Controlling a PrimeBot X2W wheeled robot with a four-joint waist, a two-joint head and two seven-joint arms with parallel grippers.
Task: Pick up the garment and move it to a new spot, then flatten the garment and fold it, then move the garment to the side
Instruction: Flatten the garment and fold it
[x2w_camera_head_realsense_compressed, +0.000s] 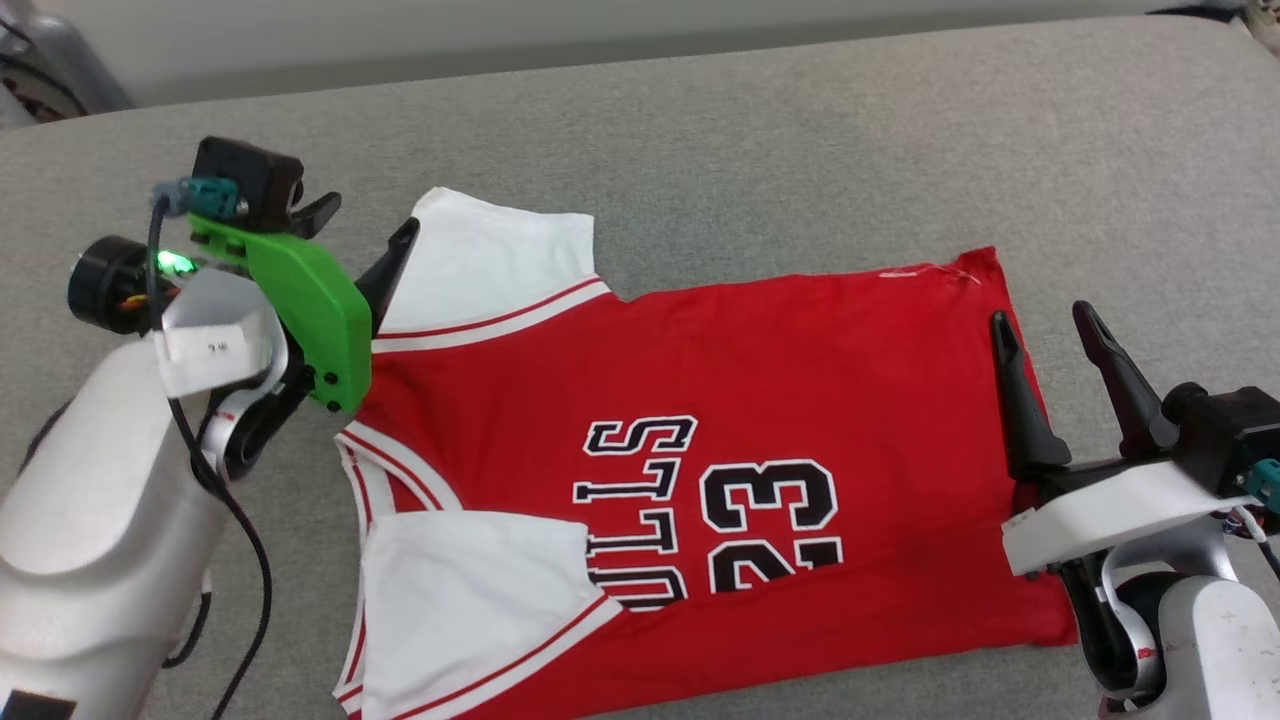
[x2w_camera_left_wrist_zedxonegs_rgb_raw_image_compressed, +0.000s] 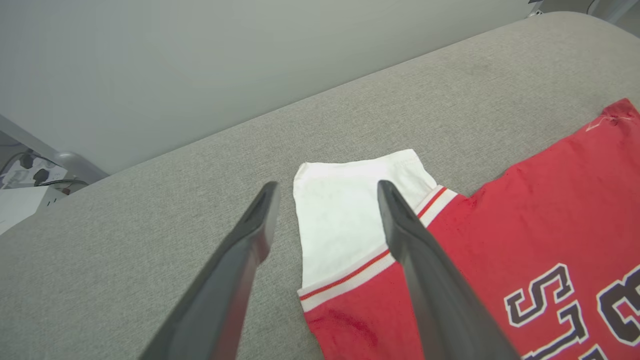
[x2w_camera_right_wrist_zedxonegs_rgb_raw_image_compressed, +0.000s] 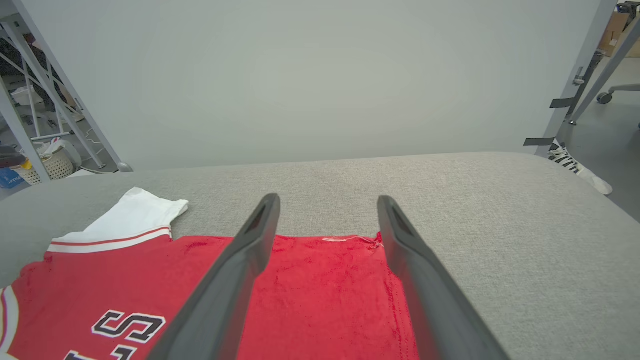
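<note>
From the head, the shirt lies print up, its near side and sleeve folded over the body, on the grey surface, between the two hands. The left hand hangs at the shoulder end by the far sleeve, fingers spread and holding nothing, and the right hand stands over the hem end, fingers likewise apart and empty. In the left wrist view the left hand has the white sleeve straight ahead between its fingers, with the red body off to its right. In the right wrist view the right hand straddles the far hem corner, with the shirt beneath it and to its left. The cloth looks light, limp and a little slick, so it will likely sag and crease wherever unsupported. I judge the best holds to be pinches at stitched edges, sleeve trim or shoulder seam for the left and hem corner for the right, lifted together
</note>
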